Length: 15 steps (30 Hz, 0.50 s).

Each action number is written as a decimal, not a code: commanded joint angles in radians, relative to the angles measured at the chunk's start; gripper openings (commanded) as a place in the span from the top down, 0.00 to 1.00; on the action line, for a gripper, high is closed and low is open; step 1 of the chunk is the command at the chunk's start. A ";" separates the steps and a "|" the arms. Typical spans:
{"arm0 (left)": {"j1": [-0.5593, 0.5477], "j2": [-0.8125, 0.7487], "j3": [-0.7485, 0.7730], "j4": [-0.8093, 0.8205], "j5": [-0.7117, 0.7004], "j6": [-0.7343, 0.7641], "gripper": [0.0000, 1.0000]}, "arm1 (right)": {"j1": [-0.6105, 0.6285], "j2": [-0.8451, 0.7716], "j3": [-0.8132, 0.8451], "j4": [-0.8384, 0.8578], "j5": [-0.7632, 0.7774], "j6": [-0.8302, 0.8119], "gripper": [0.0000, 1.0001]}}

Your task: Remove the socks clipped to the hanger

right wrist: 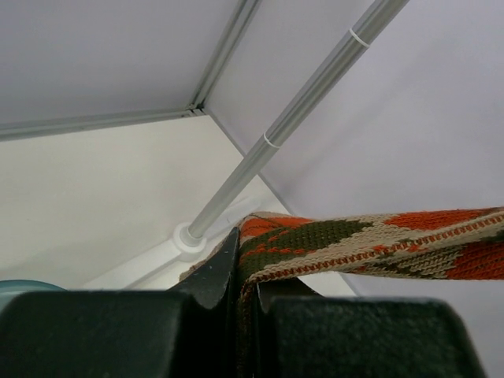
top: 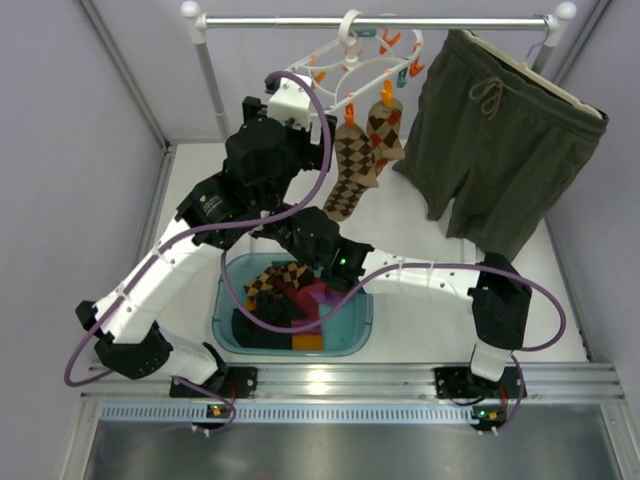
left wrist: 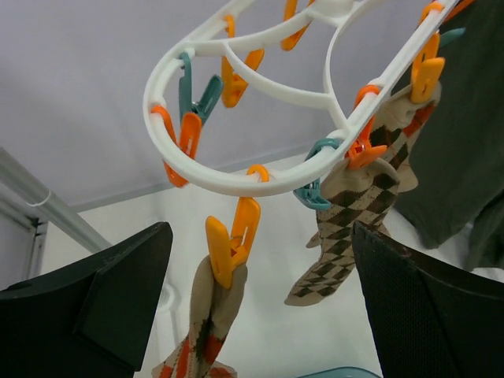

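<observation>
The white hanger (top: 362, 62) hangs by its hook from the rail, with orange and teal pegs. Two brown argyle socks (top: 352, 172) hang from pegs on its near side and also show in the left wrist view (left wrist: 346, 220). My left gripper (top: 300, 105) is raised just under the hanger. It is open (left wrist: 260, 260), with its fingers (left wrist: 102, 299) either side of an orange peg (left wrist: 233, 240) that clips a tan and orange argyle sock (left wrist: 206, 319). My right gripper (top: 300, 232) is below the left arm, shut (right wrist: 246, 260) on an orange, olive and tan argyle sock (right wrist: 370, 236).
A teal bin (top: 225, 300) near the arm bases holds an argyle sock (top: 280, 278), a purple and orange one (top: 315, 297) and a black one (top: 262, 325). Olive-green shorts (top: 500, 150) hang at the right of the rail (top: 300, 21). The rack's pole (right wrist: 291, 126) stands close behind.
</observation>
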 commanded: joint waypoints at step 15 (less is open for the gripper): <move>-0.027 0.152 0.120 0.030 -0.325 0.130 0.25 | 0.019 0.031 0.031 -0.033 -0.032 -0.015 1.00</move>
